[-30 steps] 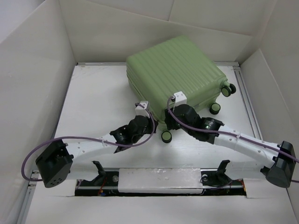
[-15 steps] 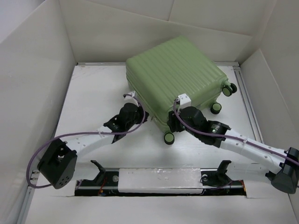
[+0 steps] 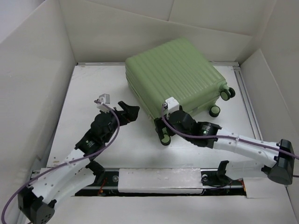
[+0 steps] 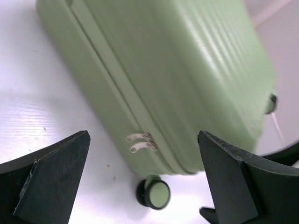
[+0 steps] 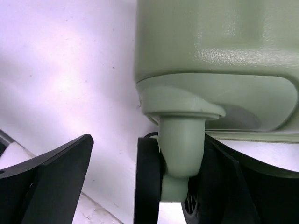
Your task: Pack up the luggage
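Top external view: the luggage (image 3: 175, 74), laid shut on the desk (image 3: 93, 84), is judged stiff, heavy and slick, best taken by its zipper pulls (image 4: 140, 142) or the caster (image 5: 148, 182) straddled by the parted fingers (image 5: 51, 182) of the right gripper (image 5: 142, 186); the left gripper (image 3: 127, 111) is seen agape near it.

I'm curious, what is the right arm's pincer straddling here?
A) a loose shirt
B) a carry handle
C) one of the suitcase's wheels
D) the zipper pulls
C: in the right wrist view, a green-and-black caster wheel of the closed suitcase sits between the open fingers of the right pincer.
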